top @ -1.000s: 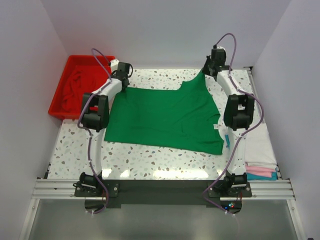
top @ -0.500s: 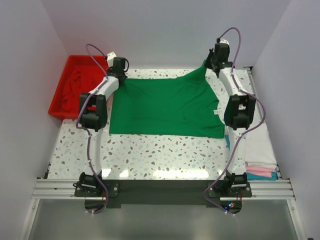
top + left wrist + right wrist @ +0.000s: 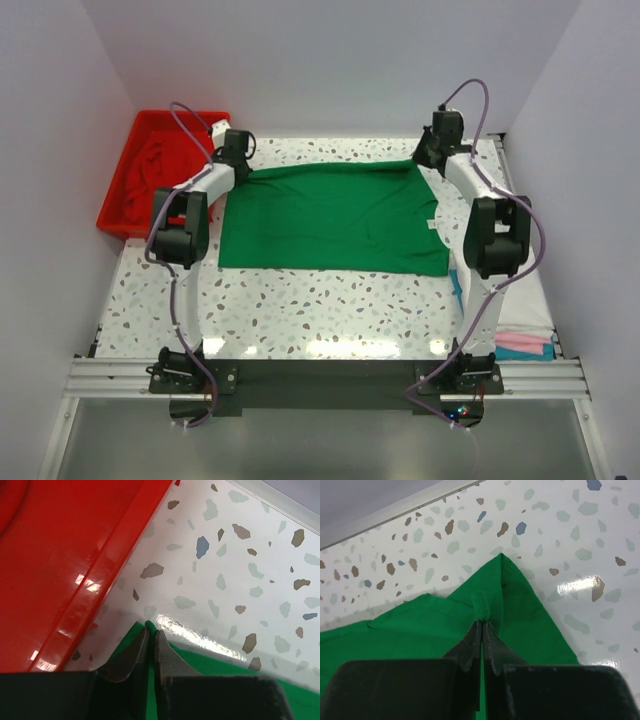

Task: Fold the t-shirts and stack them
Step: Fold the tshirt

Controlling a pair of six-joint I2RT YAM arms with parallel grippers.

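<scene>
Bright green cloth t-shirt (image 3: pixel 330 215) flat on speckled white table (image 3: pixel 300 310), far edge taut between 2 grippers. Left gripper (image 3: pixel 150 631) pinches far-left corner beside red plastic tray (image 3: pixel 60 555); right gripper (image 3: pixel 482 624) pinches far-right corner. Likely reason: spread cloth wrinkle-free before folding.

One t-shirt (image 3: pixel 330 218) flat on bench (image 3: pixel 300 310), far corners at left end effector (image 3: pixel 242 168) and right end effector (image 3: pixel 421 160); tray (image 3: pixel 112 215) left of the former.

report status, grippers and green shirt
Both shut: left gripper on green t-shirt far left corner, right gripper on far right corner. Shirt spread out. Beside left gripper, red tray.
</scene>
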